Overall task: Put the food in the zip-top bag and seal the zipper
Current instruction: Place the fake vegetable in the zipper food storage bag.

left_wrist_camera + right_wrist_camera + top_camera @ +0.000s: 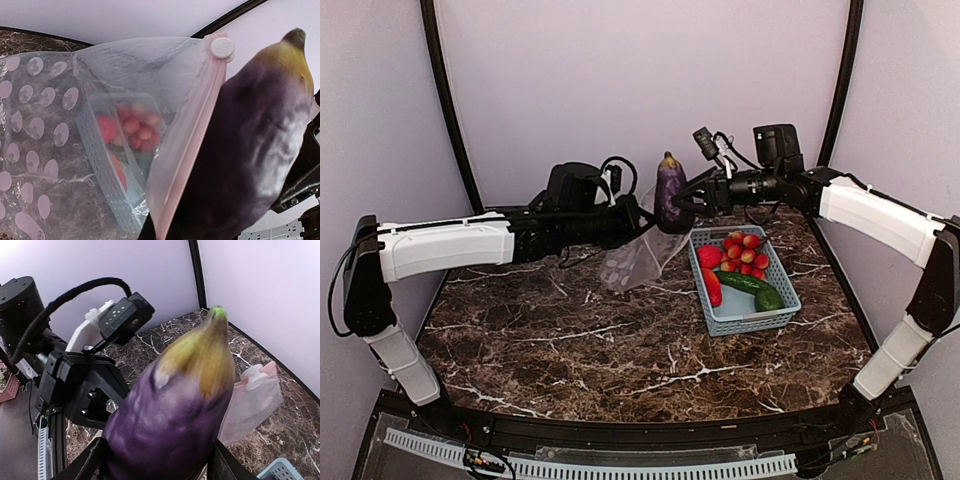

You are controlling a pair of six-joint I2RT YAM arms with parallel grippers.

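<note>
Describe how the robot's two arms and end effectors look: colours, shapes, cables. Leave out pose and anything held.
The left arm and right arm have smooth white shells on their long links, with black joints between. A black cable loops above the left wrist, beside a white bracket. The left end effector and right end effector are black and angular.

A light-blue lattice basket (750,318) sits right of centre on a dark brown marble table (620,340) veined with white. In the right wrist view only a corner of it (280,471) shows, at the lower right edge. Pale lilac walls (640,80) close the back, framed by two black curved poles (445,100) (842,90). A white slotted strip (620,466) runs along the bottom edge.
</note>
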